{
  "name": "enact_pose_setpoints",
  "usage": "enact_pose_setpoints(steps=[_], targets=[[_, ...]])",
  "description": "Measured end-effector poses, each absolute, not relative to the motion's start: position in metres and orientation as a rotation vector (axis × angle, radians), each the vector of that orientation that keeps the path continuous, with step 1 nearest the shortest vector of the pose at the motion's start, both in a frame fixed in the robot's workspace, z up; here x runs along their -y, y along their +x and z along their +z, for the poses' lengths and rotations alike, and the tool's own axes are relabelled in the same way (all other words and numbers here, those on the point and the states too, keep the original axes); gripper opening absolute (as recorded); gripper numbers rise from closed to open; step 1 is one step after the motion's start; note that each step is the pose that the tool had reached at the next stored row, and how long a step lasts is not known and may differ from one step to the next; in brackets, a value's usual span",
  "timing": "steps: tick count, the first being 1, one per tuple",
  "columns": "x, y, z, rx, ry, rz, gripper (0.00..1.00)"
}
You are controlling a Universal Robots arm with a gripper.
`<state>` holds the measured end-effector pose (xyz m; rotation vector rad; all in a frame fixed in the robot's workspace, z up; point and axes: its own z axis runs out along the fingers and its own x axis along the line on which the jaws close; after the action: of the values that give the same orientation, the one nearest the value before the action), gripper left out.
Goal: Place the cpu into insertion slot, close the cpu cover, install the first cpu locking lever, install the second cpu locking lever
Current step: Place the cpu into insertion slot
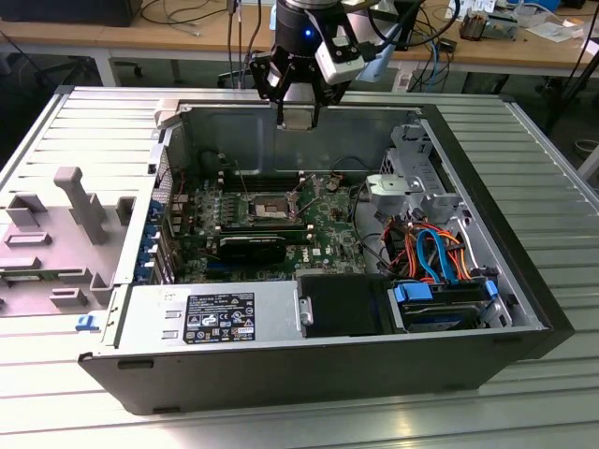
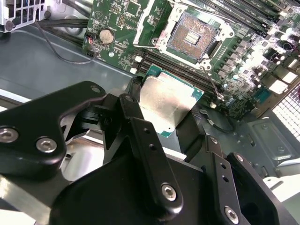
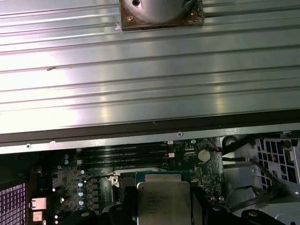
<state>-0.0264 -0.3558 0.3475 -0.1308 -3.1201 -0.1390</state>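
Observation:
My gripper [image 1: 298, 114] hangs over the back wall of the open computer case, shut on the cpu [image 1: 298, 121], a flat silver square. In both wrist views the black fingers [image 2: 132, 101] clamp the cpu [image 2: 166, 105] [image 3: 164, 204] by two opposite edges, its green rim showing. The insertion slot [image 1: 267, 206] [image 2: 192, 35] lies bare below and ahead on the green board, its dark gold-tinted centre uncovered. A silver frame part beside the socket [image 2: 154, 23] looks like the raised cpu cover; I cannot tell for sure.
Long black memory slots [image 2: 253, 18] flank the socket. A black graphics card [image 1: 253, 248] lies in front of it. The power supply [image 1: 211, 313], a drive bay with orange and blue cables [image 1: 435, 253], and a grey moulded tray [image 1: 65, 234] are nearby.

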Motion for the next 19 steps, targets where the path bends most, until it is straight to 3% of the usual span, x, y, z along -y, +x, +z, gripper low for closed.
enact_pose_setpoints(steps=[19], targets=[[0.3558,-0.0264,0.3461,3.119,-0.184,-0.139,0.55]])
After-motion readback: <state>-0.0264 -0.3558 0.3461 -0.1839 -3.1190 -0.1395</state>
